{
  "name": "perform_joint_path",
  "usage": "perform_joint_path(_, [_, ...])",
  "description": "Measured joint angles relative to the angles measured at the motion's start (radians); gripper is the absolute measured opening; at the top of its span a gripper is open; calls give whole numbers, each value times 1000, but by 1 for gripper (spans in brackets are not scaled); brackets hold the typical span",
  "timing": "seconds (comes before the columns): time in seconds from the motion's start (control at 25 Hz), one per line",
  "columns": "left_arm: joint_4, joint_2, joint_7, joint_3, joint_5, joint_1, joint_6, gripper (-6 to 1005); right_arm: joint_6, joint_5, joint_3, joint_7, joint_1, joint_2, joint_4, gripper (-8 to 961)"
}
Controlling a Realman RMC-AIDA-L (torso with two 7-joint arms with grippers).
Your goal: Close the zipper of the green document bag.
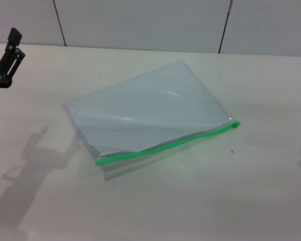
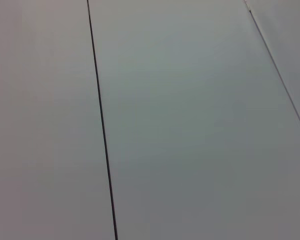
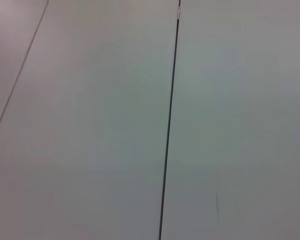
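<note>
The green document bag (image 1: 145, 113) lies flat on the pale table, a translucent blue-grey pouch turned at an angle. Its zipper (image 1: 165, 145) is the bright green strip along the near long edge. A small green slider (image 1: 235, 124) sits at the strip's right end. My left gripper (image 1: 16, 45) hangs high at the far left, well away from the bag, open with nothing in it. My right gripper is out of view; only a faint shadow falls at the right edge. Both wrist views show nothing but wall panels.
The table (image 1: 200, 201) stretches around the bag on every side. A grey panelled wall (image 1: 140, 22) with dark seams (image 2: 102, 130) (image 3: 169, 125) stands behind the table. The left arm's shadow (image 1: 25, 165) falls on the table's near left.
</note>
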Motion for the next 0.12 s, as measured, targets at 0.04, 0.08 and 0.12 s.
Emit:
perform_joint_path(0.04, [0,0,0,0,0,0,0,847,0,0,-1,0,0,0,0,877])
perform_joint_path(0.08, [0,-1,0,0,0,0,0,847,0,0,-3,0,1,0,0,877])
perform_joint_path(0.12, [0,-1,0,0,0,0,0,847,0,-1,-7,-1,2,0,0,877])
